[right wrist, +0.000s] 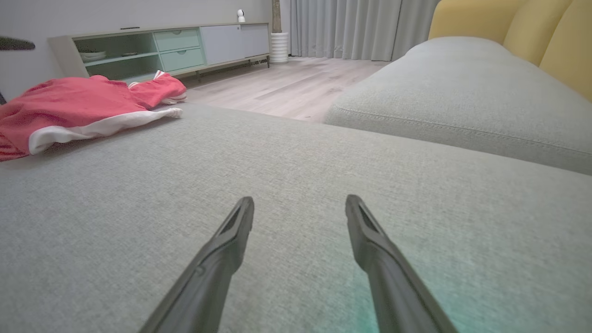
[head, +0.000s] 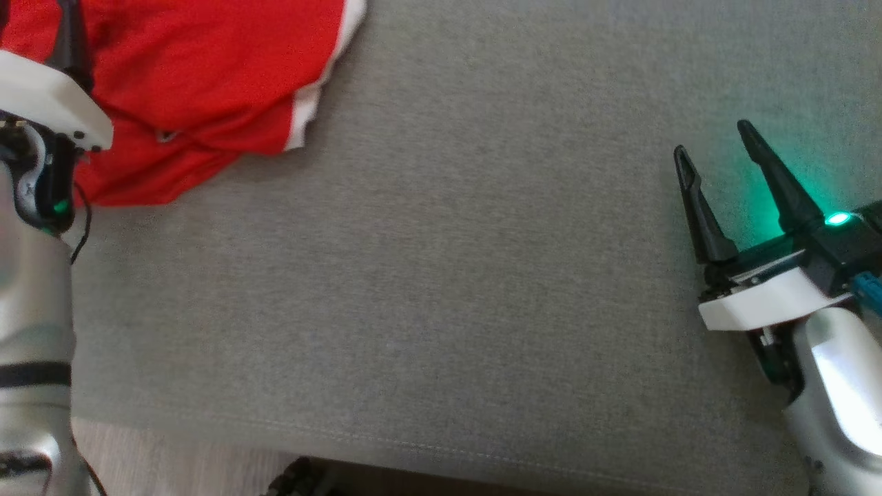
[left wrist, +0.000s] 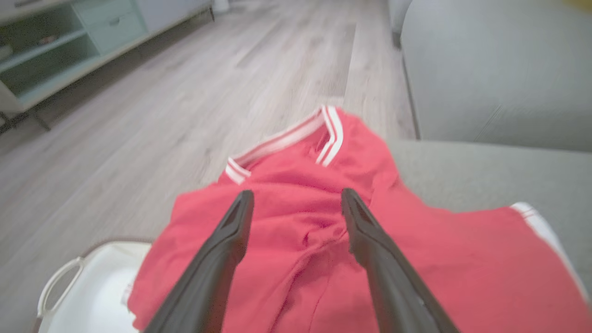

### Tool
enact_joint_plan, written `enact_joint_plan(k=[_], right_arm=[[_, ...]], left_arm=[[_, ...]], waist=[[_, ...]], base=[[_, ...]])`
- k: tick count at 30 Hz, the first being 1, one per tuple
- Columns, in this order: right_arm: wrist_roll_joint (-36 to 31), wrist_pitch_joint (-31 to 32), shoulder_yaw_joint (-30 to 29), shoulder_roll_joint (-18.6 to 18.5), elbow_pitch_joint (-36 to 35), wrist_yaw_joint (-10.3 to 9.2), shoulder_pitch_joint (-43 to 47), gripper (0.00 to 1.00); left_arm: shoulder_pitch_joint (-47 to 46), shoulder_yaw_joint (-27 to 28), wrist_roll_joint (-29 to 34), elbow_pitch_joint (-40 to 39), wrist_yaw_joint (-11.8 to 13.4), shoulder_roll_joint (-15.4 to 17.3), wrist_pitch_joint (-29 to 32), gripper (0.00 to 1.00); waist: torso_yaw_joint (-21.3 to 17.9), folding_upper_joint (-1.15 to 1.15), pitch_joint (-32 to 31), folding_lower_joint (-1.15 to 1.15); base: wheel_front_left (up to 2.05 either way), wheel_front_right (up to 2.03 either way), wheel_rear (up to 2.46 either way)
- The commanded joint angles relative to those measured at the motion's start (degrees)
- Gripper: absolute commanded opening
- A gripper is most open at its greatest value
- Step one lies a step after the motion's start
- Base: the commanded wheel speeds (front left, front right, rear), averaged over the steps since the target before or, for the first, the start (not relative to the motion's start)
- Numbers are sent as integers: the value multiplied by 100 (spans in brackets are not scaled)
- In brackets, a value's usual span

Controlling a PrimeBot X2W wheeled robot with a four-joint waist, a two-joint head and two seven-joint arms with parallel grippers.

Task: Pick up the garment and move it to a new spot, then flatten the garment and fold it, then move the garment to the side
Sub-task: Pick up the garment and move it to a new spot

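Note:
The red garment (head: 207, 83) with white trim lies crumpled at the far left of the grey sofa cushion (head: 448, 275), one part hanging over the cushion's edge. My left gripper (left wrist: 297, 194) hovers open just above the garment (left wrist: 296, 231), with nothing between its fingers. In the head view, the left arm's white wrist (head: 48, 103) covers part of the cloth. My right gripper (head: 711, 139) rests open low over bare cushion at the right, far from the garment (right wrist: 69, 104). In the right wrist view, my right gripper (right wrist: 299, 200) points across the cushion.
A white basket (left wrist: 92, 286) sits on the wooden floor (left wrist: 208, 92) below the garment's overhanging edge. A second grey cushion (right wrist: 462, 92) and yellow back cushions (right wrist: 532, 32) lie beyond. A pale green cabinet (right wrist: 162, 46) stands by the wall. The cushion's front edge (head: 448, 448) is near.

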Motion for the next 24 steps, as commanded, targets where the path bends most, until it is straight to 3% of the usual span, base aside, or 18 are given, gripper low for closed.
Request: enact_joint_plan(k=[1, 6, 7, 8, 16, 20, 24], right_arm=[[-42, 19, 78, -119, -300, -4, 20, 100], [-47, 126, -17, -173, -620, -4, 180, 100], [-44, 142, -32, -175, -663, -4, 215, 100], [-47, 157, -53, -168, -699, -4, 249, 100], [21, 116, -213, 47, -637, -4, 499, 100], [96, 30, -235, 234, -441, -4, 700, 100], [154, -30, -291, 401, -285, -4, 890, 100]], left_arm=[[-275, 113, 99, 224, -12, 432, 71, 100], [-706, -199, 408, 1318, 16, 612, 335, 96], [-764, -289, 486, 1504, 11, 638, 414, 25], [-822, -360, 538, 1652, -5, 651, 449, 0], [-1315, -647, 860, 1768, 114, 803, -412, 0], [-1424, -800, 934, 1373, 3, 895, -674, 0], [-1386, -952, 790, 641, -165, 848, -558, 0]], waist=[[-263, 0, 324, -2], [-367, 0, 381, -2], [-379, 0, 366, -2], [-390, 0, 343, -2], [-376, 0, -217, -2], [-386, 0, -698, -2], [-425, 0, -1159, -2]], base=[[0, 0, 0], [0, 0, 0], [0, 0, 0], [0, 0, 0], [0, 0, 0], [0, 0, 0], [0, 0, 0]])
